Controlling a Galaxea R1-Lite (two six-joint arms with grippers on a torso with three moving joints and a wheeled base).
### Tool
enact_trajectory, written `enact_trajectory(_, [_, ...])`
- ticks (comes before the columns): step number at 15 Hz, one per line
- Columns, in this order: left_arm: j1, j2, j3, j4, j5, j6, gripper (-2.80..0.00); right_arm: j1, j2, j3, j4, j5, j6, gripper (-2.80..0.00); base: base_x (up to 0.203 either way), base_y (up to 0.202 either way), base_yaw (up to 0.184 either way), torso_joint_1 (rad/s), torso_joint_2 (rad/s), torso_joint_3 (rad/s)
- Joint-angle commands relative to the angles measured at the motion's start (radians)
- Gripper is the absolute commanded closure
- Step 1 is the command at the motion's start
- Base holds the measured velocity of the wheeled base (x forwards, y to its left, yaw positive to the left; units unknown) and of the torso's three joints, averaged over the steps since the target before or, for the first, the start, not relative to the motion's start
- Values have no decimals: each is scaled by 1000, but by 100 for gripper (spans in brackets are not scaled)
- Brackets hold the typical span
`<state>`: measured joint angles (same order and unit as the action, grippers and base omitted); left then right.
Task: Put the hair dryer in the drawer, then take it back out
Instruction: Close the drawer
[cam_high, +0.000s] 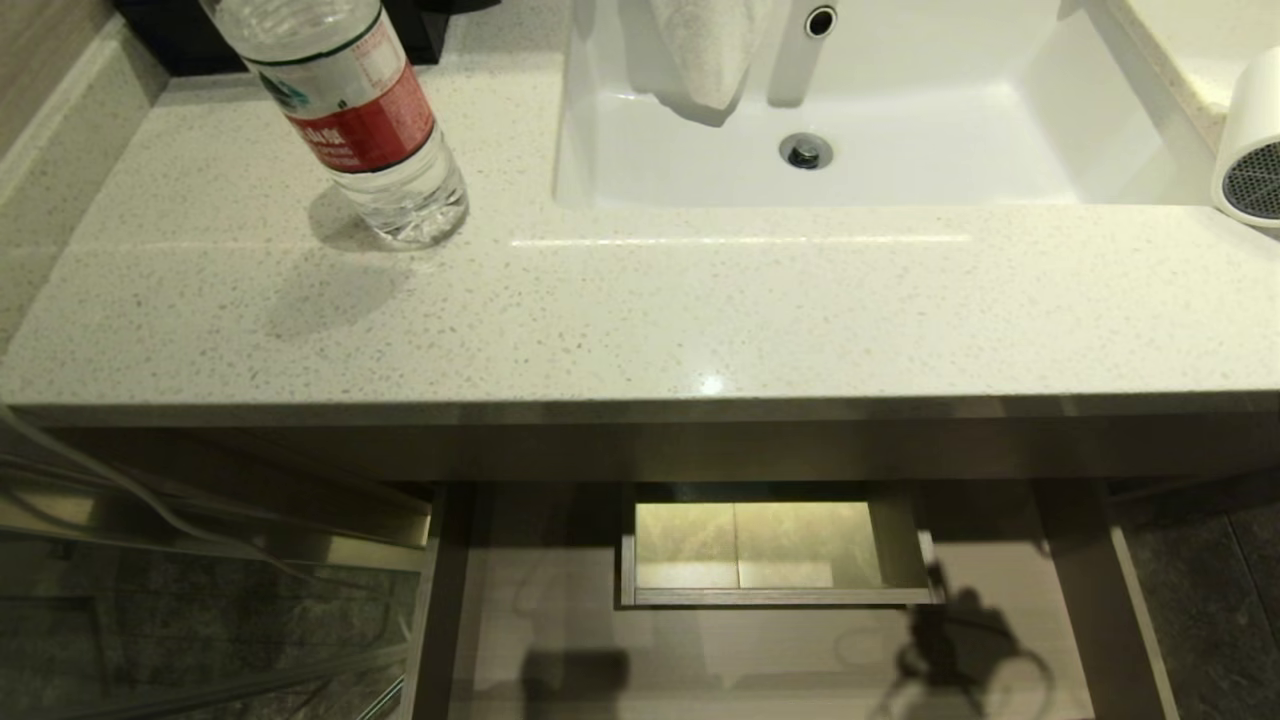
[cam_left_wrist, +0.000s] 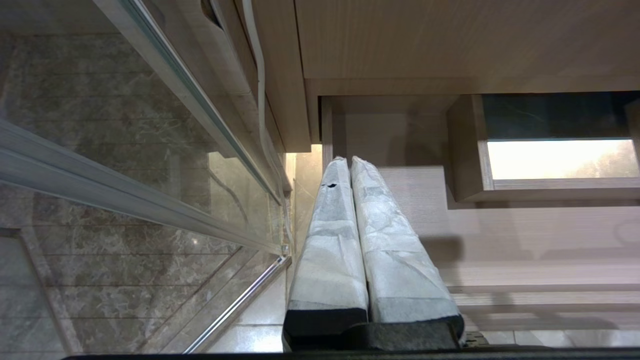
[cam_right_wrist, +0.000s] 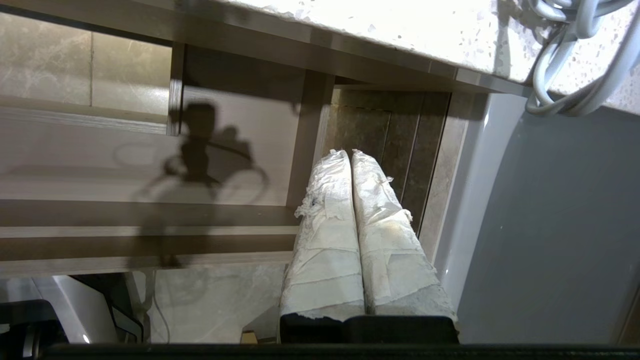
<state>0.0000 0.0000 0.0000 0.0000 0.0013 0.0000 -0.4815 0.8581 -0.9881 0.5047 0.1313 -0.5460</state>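
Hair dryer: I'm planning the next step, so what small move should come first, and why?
Probably raise the right pincer toward the hair dryer: it sits on the counter beside the sink, the drawer already stands open and empty, and both pincers are shut, holding nothing.

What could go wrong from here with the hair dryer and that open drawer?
1. The hair dryer sits at the countertop's far right beside the sink, so a clumsy grab might push it into the basin.
2. Its cord lies looped near the counter edge and could snag.
3. The drawer stands open below the counter; lifting the right hand might knock the overhang.
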Motion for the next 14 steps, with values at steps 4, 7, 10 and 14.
enact_trajectory(4, [0, 0, 0, 0, 0, 0, 0, 0, -6, -1, 3, 0, -3, 0, 0, 0, 0, -18, 49, 29])
enact_trajectory(7, [0, 0, 0, 0, 0, 0, 0, 0, -11, 0, -2, 1, -5, 0, 0, 0, 0, -110, 320, 217])
enact_trajectory(10, [0, 0, 0, 0, 0, 0, 0, 0, -1, -9, 14, -4, 0, 0, 0, 0, 0, -127, 407, 267])
enact_trajectory(14, [0, 0, 0, 0, 0, 0, 0, -1, 8, -16, 28, -4, 5, 0, 0, 0, 0, -19, 76, 54])
